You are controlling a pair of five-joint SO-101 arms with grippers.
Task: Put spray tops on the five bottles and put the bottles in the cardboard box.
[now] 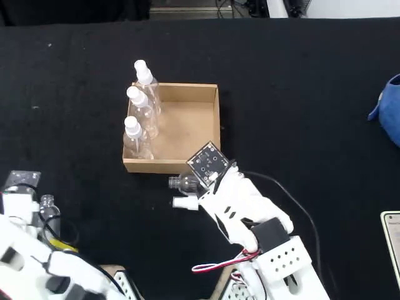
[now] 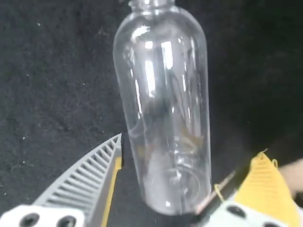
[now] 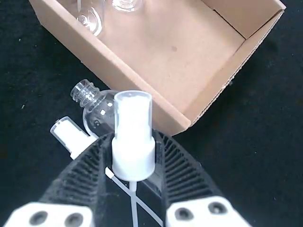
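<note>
Three clear bottles with white spray tops [image 1: 139,106] stand along one wall of the cardboard box [image 1: 187,119]. My right gripper [image 3: 133,137] is shut on a white spray top [image 3: 133,127], just outside the box's near wall [image 3: 123,71]. Beneath it an uncapped bottle [image 3: 92,106] lies on its side against that wall, with a loose spray top [image 3: 71,135] beside it; both also appear as the lying bottle [image 1: 183,182] and the loose top [image 1: 182,202]. At the table's front left, my left gripper [image 2: 189,146] is open around another uncapped clear bottle [image 2: 165,94], whose neck points away from the fingers [image 2: 94,182].
A black cloth covers the table [image 1: 300,75]. A blue object [image 1: 390,115] sits at the right edge and a white item [image 1: 392,225] at the lower right. A dark cable [image 1: 294,200] trails from the right arm. The box floor to the right of the bottles is bare.
</note>
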